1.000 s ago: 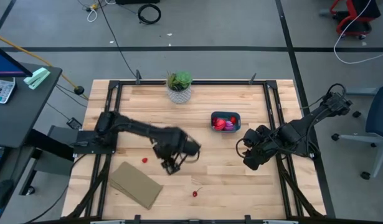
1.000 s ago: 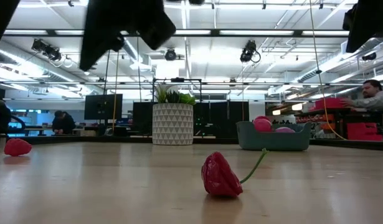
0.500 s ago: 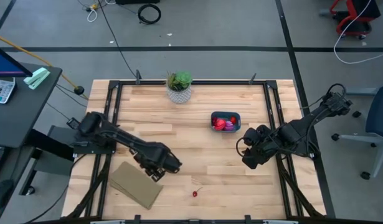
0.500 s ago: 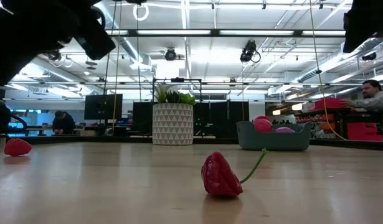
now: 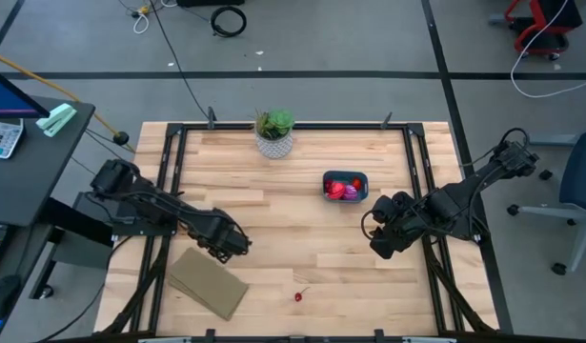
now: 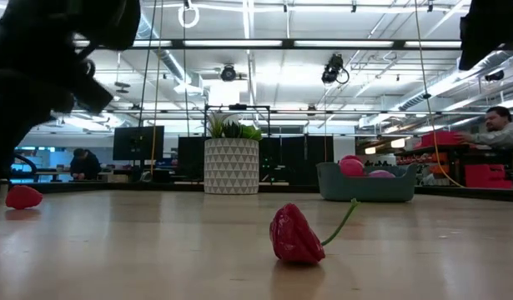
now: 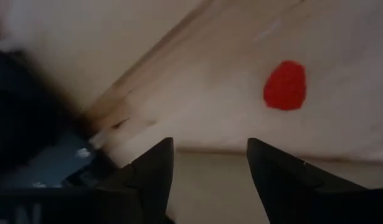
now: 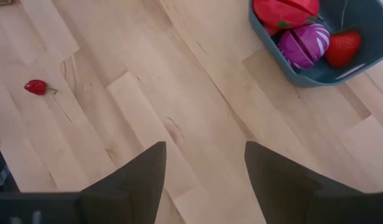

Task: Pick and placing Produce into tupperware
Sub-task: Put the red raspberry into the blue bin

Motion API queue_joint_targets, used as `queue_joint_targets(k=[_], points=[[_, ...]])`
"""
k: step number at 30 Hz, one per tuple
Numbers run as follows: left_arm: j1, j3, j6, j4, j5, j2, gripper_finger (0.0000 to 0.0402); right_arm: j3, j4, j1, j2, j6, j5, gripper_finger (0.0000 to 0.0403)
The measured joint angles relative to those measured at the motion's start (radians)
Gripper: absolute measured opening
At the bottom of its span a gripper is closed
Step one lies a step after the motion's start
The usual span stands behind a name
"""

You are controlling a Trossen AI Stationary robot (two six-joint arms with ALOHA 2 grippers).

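Wooden slats of the desk carry a teal tupperware, already holding red and purple produce. Well to its left, the left end effector hangs low with fingers spread, apparently lining up on a small red piece. Another red piece lies nearer the front edge. Just right of the tupperware, the right end effector waits, fingers parted.
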Motion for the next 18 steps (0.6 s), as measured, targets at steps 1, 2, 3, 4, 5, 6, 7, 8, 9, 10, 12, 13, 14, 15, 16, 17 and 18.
queue_joint_targets(k=[1,2,3,4,5,6,7,8,9,10,12,13,14,15,16,17,18], points=[[0.001,-0.015,-0.012,0.036,0.005,0.0,0.0214,0.0,0.001,0.0,0.0,0.0,0.0,0.0227],[0.002,-0.027,-0.014,0.077,0.004,0.0,0.0217,0.0,0.002,0.0,0.0,0.0,0.0,0.0227],[0.002,-0.033,-0.014,0.106,0.004,0.0,0.0219,0.0,0.005,0.0,0.0,0.0,0.0,0.0227],[0.002,-0.036,-0.011,0.121,0.003,0.0,0.0221,0.0,0.007,0.0,0.0,0.0,0.0,0.0227],[0.002,-0.038,-0.009,0.136,0.001,0.0,0.0222,0.0,0.007,0.0,0.0,0.0,0.0,0.0227],[0.003,-0.038,-0.008,0.146,-0.003,0.0,0.0223,0.0,0.007,0.0,0.0,0.0,0.0,0.0227],[0.003,-0.038,-0.007,0.16,-0.007,0.0,0.0224,0.0,0.007,0.0,0.0,0.0,0.0,0.0227],[0.003,-0.038,-0.004,0.17,-0.01,0.0,0.0224,0.0,0.007,0.0,0.0,-0.001,0.0,0.0227],[0.003,-0.037,0.007,0.171,-0.013,0.0,0.0224,0.0,0.007,0.0,0.0,-0.001,0.0,0.0227],[0.003,-0.037,0.014,0.165,-0.014,0.0,0.0224,0.0,0.007,0.0,0.0,-0.001,0.001,0.0227],[0.005,-0.038,0.019,0.168,-0.023,0.004,0.0224,0.0,0.007,-0.004,0.0,-0.001,0.005,0.0227],[0.007,-0.038,0.02,0.178,-0.031,0.007,0.0224,0.0,0.007,-0.008,0.0,-0.001,0.006,0.0227],[0.008,-0.038,0.022,0.184,-0.038,0.008,0.0224,0.0,0.007,-0.012,0.0,-0.002,0.007,0.0227],[0.008,-0.038,0.025,0.189,-0.044,0.008,0.0224,0.0,0.007,-0.018,0.0,-0.002,0.007,0.0227],[0.011,-0.038,0.032,0.194,-0.05,0.008,0.0224,0.0,0.007,-0.024,0.0,-0.004,0.009,0.0227],[0.014,-0.038,0.037,0.198,-0.054,0.008,0.0224,0.0,0.007,-0.031,0.0,-0.004,0.011,0.0227],[0.016,-0.038,0.038,0.202,-0.056,0.008,0.0224,0.0,0.007,-0.037,0.0,-0.004,0.016,0.0227]])
